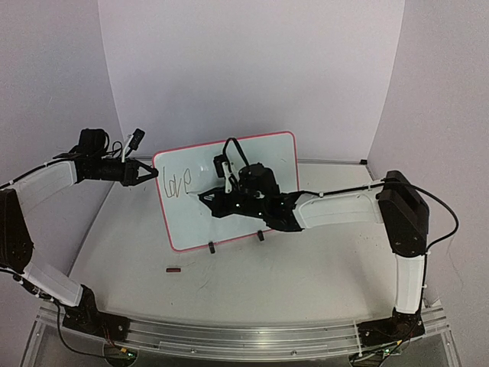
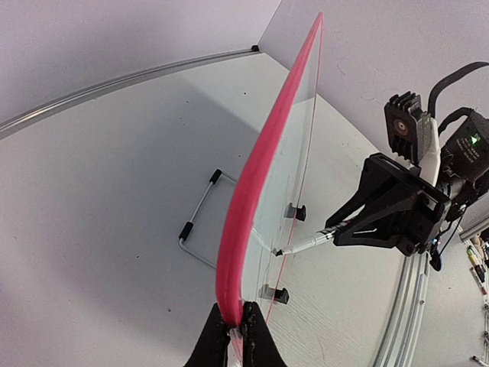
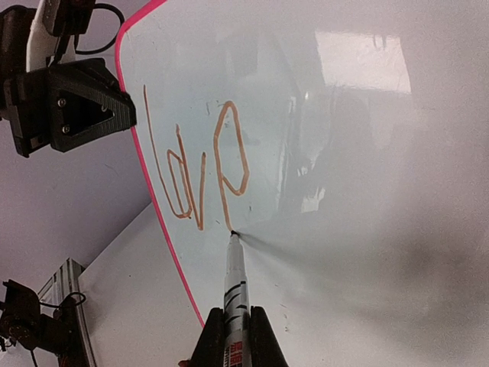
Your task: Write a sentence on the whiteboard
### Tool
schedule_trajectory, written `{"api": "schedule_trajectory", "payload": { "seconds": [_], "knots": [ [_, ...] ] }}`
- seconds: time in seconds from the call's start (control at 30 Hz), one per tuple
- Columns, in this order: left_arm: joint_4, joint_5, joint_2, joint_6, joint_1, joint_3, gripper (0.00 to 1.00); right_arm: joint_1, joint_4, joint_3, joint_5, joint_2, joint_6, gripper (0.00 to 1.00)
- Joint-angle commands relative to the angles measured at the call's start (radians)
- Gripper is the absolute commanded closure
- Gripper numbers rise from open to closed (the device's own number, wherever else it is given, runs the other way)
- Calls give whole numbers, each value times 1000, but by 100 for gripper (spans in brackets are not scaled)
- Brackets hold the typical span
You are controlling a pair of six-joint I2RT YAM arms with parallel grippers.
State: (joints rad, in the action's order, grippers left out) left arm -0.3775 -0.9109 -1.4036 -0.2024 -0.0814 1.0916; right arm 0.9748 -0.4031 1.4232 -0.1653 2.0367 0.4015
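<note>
The whiteboard (image 1: pixel 267 157) stands tilted on the table, pink frame around it. The sentence (image 1: pixel 176 183) reads only "love" near the board's upper left; it also shows in the right wrist view (image 3: pixel 200 164) as brownish strokes. My left gripper (image 1: pixel 156 174) is shut on the board's left edge, its jaws pinching the pink frame (image 2: pixel 263 160) in the left wrist view (image 2: pixel 237 327). My right gripper (image 3: pixel 233 336) is shut on a silver marker (image 3: pixel 234 279) whose tip touches the board just below the "e". From above, the right gripper (image 1: pixel 215 197) is in front of the board's middle.
Two black clip feet (image 1: pixel 212 247) (image 1: pixel 260 235) hold the board's lower edge. A wire stand (image 2: pixel 195 229) props it from behind. A small dark red cap (image 1: pixel 174 269) lies on the table in front. White backdrop walls surround the table; a metal rail (image 1: pixel 244 336) runs along the near edge.
</note>
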Motion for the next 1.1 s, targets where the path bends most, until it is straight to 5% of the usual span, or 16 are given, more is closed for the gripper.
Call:
{"api": "schedule_trajectory", "payload": {
  "seconds": [0.0,0.57,1.07],
  "knots": [
    [-38,59,-1,-30,2,26,100,-13,13,-21,113,-49,-7,100],
    [-39,64,0,-31,1,25,100,-14,4,-42,135,-67,-10,100],
    [-39,67,5,-32,2,25,100,-14,66,-95,-74,-245,-106,100]
  ]
}}
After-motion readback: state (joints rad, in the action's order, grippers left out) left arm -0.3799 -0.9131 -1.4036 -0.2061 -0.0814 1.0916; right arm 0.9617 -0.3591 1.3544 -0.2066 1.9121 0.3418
